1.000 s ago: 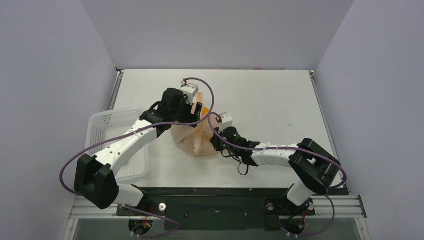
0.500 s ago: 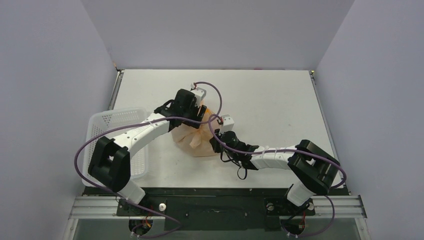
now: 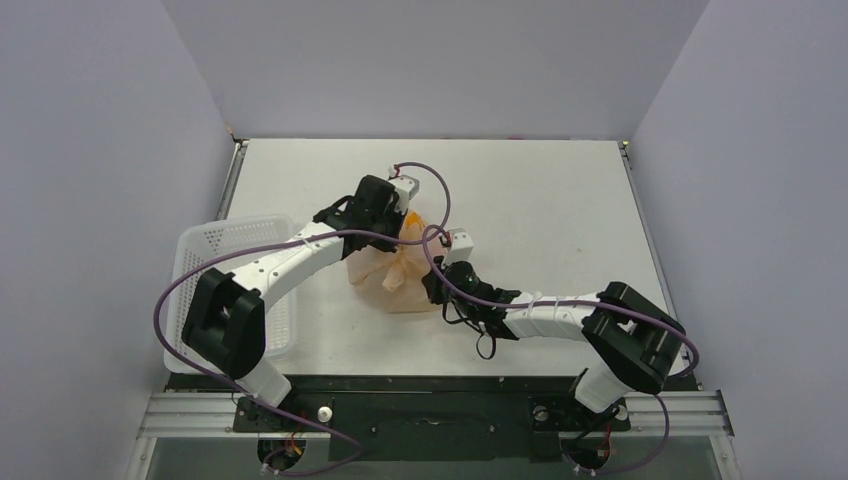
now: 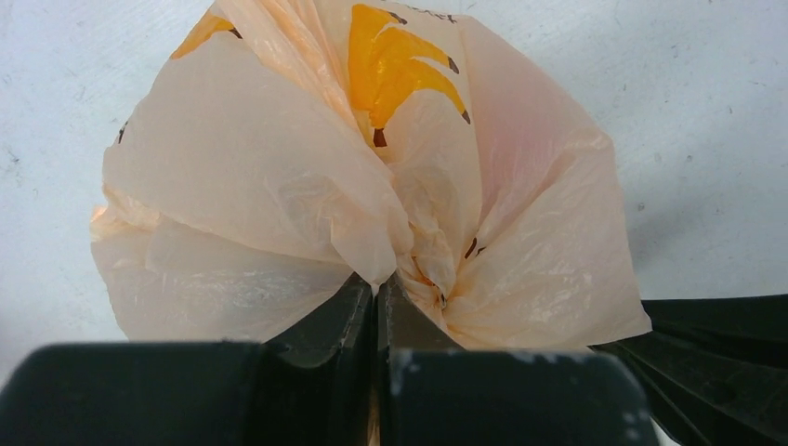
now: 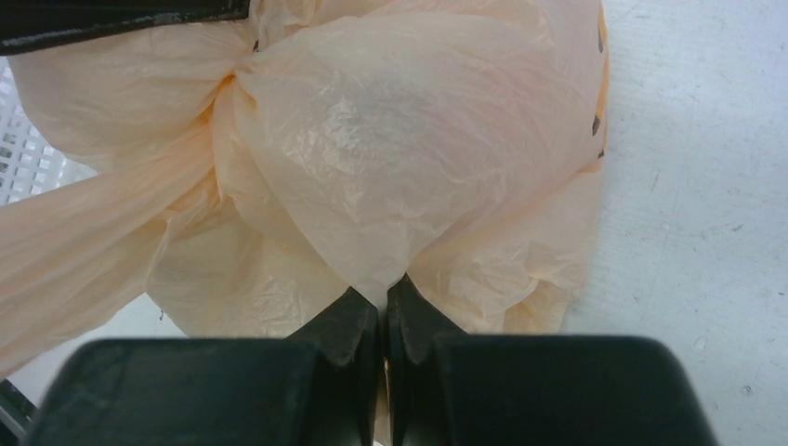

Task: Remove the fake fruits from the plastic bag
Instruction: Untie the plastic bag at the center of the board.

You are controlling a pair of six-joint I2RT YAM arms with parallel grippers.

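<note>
Over the last second the left claw point(image 4: 376, 290) has been carried to the right, further from the white mesh basket point(image 3: 225, 255), and its elbow has been brought forward beside that basket. It is now placed over the far top of the plastic bag point(image 3: 392, 278). The right claw point(image 5: 383, 295) has been kept almost where it was, at the bag's near right side. Both claws are closed on the bag: in each wrist view a gathered fold of thin peach film is seen pinched between jaws pressed nearly together. The bag is rested on the bench point(image 3: 540, 200), just right of the basket and between the two claws, and its bunched shape has hardly been altered by the shift. A yellow-orange printed mark point(image 4: 395, 56) is shown on the film, but no fake fruits can be made out in any view; they are judged to be hidden inside. The shift is judged to mean that holds on opposite sides have been secured and the film is about to be drawn apart. The mouth has not yet been parted, and nothing has been taken out.
</note>
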